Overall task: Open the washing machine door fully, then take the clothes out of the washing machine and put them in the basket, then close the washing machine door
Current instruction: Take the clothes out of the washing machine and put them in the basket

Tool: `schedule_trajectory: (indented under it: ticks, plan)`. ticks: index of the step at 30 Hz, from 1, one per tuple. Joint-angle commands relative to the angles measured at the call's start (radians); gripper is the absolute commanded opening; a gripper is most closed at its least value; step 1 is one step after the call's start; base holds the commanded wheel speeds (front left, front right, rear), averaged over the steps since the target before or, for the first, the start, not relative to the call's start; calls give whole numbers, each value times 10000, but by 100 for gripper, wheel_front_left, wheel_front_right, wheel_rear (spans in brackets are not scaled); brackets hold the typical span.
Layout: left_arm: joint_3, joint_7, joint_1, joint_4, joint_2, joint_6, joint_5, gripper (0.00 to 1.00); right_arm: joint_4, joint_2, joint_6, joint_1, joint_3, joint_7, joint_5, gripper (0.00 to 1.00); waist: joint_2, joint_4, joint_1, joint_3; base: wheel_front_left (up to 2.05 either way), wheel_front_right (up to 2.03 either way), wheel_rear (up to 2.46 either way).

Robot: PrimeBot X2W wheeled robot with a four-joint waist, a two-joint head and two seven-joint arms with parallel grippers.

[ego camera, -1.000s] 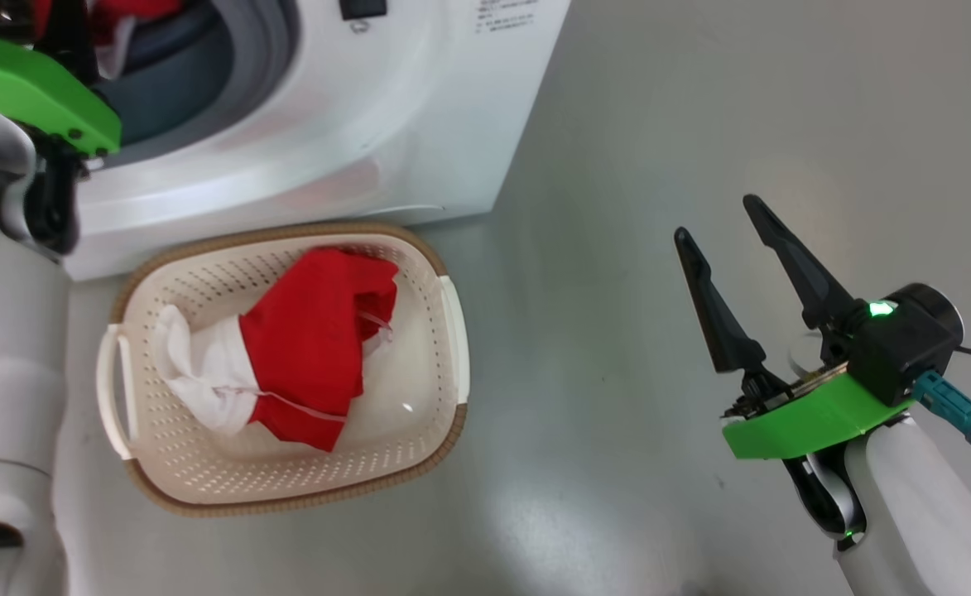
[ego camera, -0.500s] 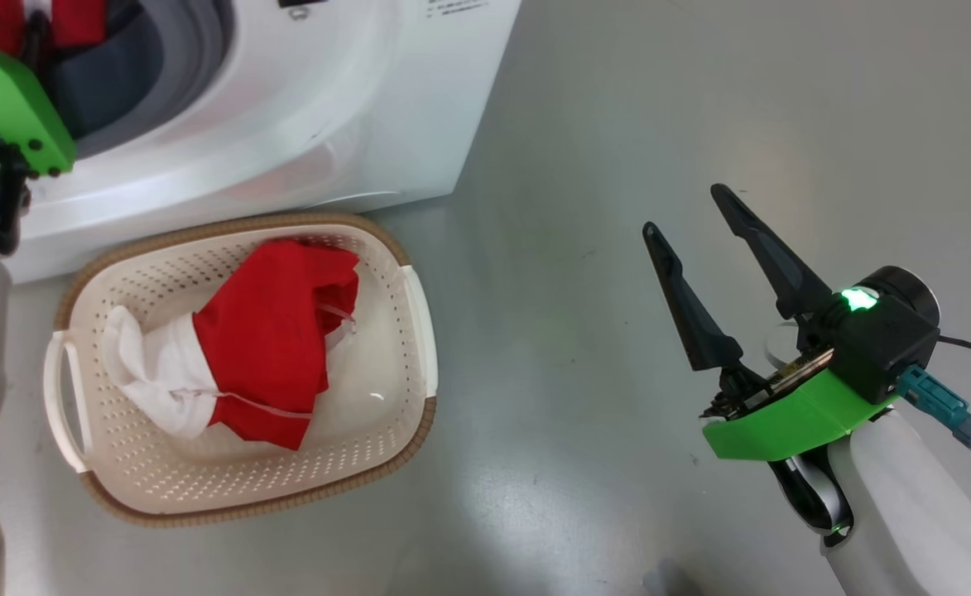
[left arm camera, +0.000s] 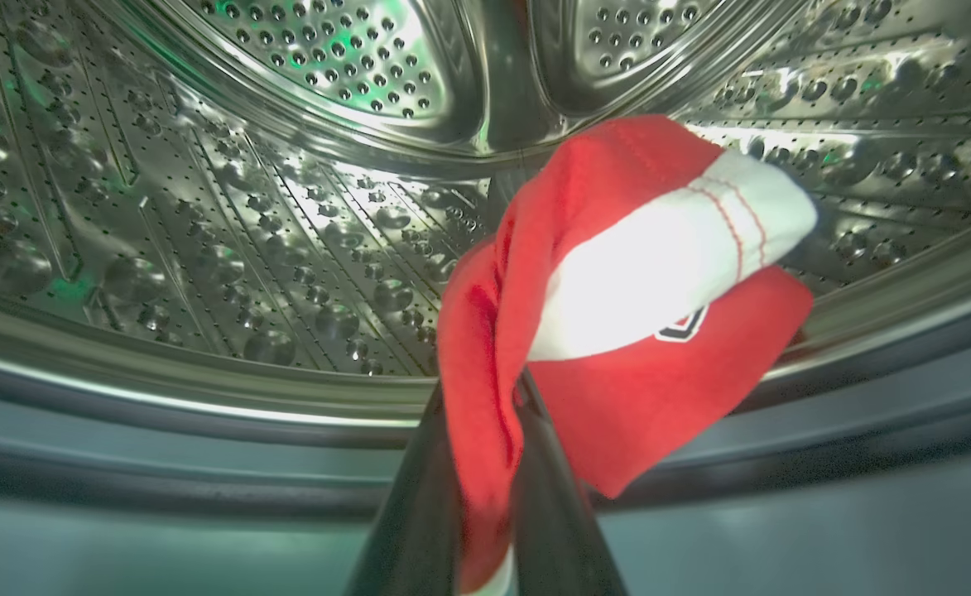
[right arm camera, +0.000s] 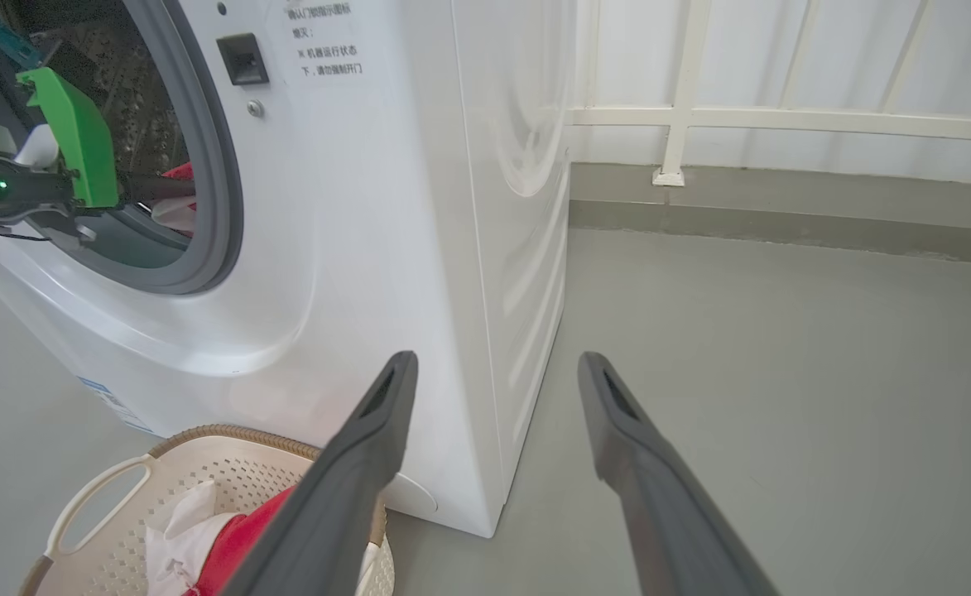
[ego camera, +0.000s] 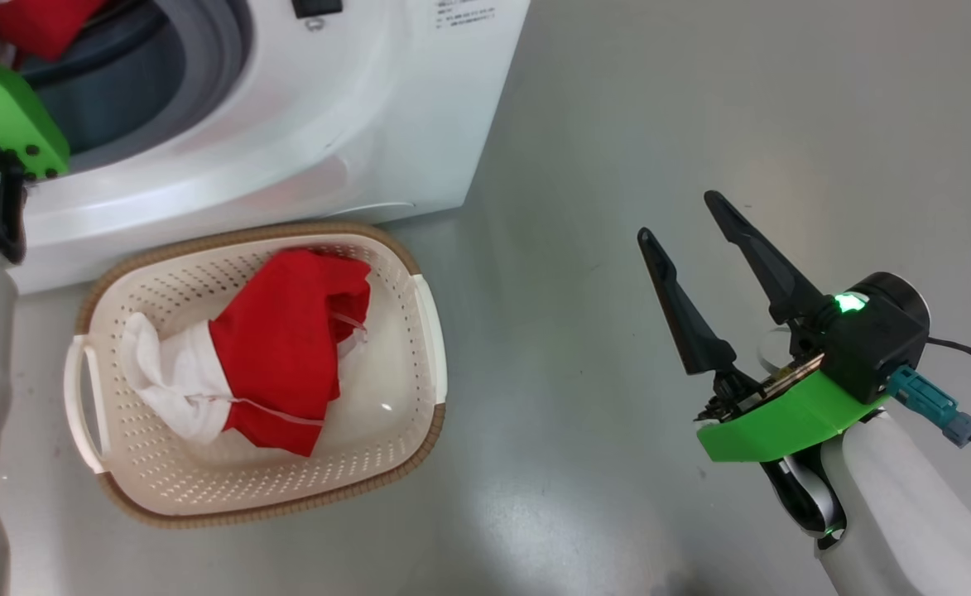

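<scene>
On our left gripper (left arm camera: 482,396) the jaws are clamped on a red and white garment (left arm camera: 634,314), held up at the mouth of the washing machine (ego camera: 353,124), with the steel drum (left arm camera: 204,207) behind it. On our right gripper (ego camera: 676,217) the jaws stand wide apart, nothing between them, above the floor (ego camera: 617,99) to the right of the basket (ego camera: 431,331). A second garment (ego camera: 286,339), red and white, lies in the basket, just near of the machine.

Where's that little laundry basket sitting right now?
The basket sits on the floor at the head view's lower left, right before the washing machine, red-and-white clothes inside.
</scene>
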Motion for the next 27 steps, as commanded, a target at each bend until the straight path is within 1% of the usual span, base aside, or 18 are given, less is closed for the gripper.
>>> schedule_trajectory:
  ticks: [1,4,6,9,15,21,27]
  plan:
    - [168,-219,185,-158,423,-48,-85,0,-173,-56,63,107,208,-63,111,100,0,82,0,-111,0,0,0]
    - [357,-694,439,-141,226,-88,-340,0,-113,-69,63,155,210,-63,122,100,0,183,0,-331,0,0,0]
    - [466,-915,611,-134,126,-58,-476,0,-95,-85,63,206,185,-63,117,100,0,288,0,-468,0,0,0]
    - [628,-1174,936,-182,-6,-136,-678,0,-60,-90,63,299,181,-63,112,100,0,398,0,-744,0,0,0]
    - [841,-1372,1838,-616,40,-301,-838,0,36,-40,63,493,258,-63,136,100,0,409,0,-1406,0,0,0]
    - [1332,-1384,2943,-2349,173,-283,-791,0,88,-7,63,649,261,-63,163,100,0,477,0,-1865,0,0,0]
    - [1958,-1386,4350,-4226,20,-238,-537,0,133,60,63,854,115,-63,171,100,0,652,0,-2405,0,0,0]
